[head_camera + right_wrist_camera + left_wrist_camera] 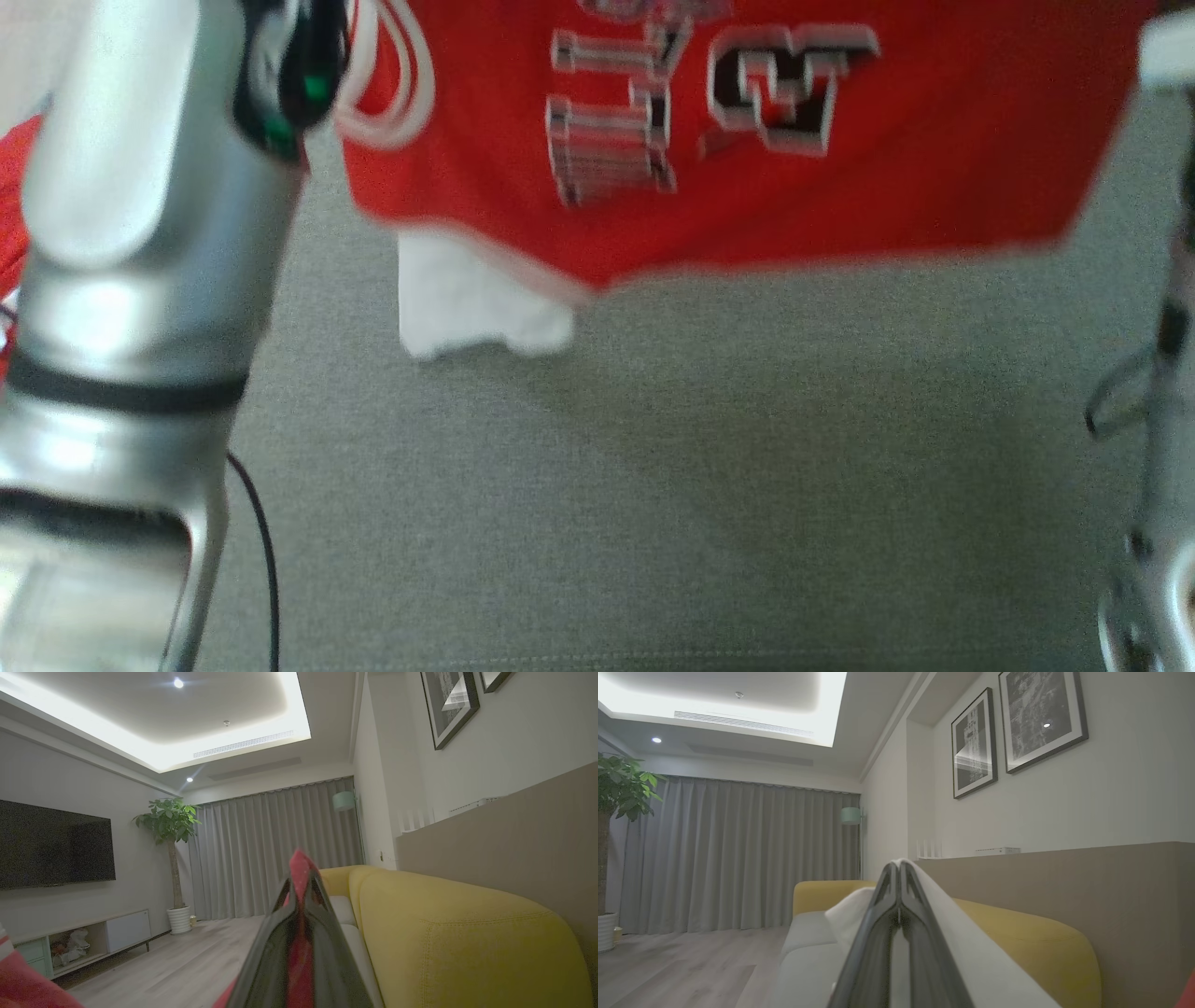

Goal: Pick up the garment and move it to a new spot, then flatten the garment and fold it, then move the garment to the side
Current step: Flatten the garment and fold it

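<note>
Red fabric with white trim, spread wide across the top of the head view: that's the garment [840, 159], a jersey with bold black-and-white block print [709, 103]. It hangs between the two arms over the grey sofa seat [653, 504]. The picture is blurred. A white flap [471, 303] droops below the red lower edge, left of centre, and a soft shadow lies on the cushion under the cloth. Whether any of it touches the seat is hard to tell.

The left arm [140, 243], big and silver, stands at the left of the head view, with a thin black cable [268, 560] hanging beside it. The right arm [1167, 411] just peeks in at the right edge.

Over to the left wrist view: the left jaws are clenched, dark fingers [878, 942] pressed together on a fold of the garment's white cloth [971, 952], which drapes down their right side. The yellow sofa back [1045, 947] lies beyond.

In the right wrist view the right jaws are clamped tight too, fingers [327, 956] meeting on a strip of red cloth [300, 868] that pokes out past the tips.
</note>
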{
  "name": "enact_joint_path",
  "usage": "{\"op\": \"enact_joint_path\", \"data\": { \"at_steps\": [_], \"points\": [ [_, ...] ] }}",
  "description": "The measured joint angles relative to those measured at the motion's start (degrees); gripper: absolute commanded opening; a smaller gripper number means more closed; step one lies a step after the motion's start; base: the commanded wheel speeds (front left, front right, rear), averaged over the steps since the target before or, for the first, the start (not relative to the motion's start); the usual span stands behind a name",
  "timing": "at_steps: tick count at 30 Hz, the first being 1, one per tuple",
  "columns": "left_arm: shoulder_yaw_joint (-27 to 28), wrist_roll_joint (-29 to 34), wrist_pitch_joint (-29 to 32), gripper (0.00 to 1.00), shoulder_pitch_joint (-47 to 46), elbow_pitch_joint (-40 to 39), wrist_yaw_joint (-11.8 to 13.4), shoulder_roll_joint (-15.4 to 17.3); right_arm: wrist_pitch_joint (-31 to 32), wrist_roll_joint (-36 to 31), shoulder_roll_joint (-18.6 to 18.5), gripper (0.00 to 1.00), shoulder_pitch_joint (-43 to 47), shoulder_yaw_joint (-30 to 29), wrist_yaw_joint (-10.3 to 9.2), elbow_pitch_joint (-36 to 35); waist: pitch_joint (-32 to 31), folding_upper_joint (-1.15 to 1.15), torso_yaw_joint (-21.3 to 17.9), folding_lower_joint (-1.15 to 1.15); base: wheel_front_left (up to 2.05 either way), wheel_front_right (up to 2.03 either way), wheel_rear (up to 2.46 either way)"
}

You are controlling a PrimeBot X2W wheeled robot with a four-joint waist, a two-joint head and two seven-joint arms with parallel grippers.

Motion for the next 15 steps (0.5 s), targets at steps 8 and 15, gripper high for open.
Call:
{"op": "enact_joint_path", "data": {
  "at_steps": [8,15],
  "points": [
    [3.82,0.68,-4.41,0.0,-13.46,20.97,-1.43,-3.14,-10.89,0.58,2.21,0.0,-18.57,6.43,0.0,26.25,1.31,0.0,-1.05,-0.01,0.0,0.0,0.0],
    [5.61,-0.91,-4.42,0.0,-15.89,38.78,-3.18,-6.41,-15.62,-0.35,4.3,0.0,-29.1,13.76,0.0,52.53,5.77,0.0,-1.23,0.0,0.0,0.0,0.0]
  ]
}}
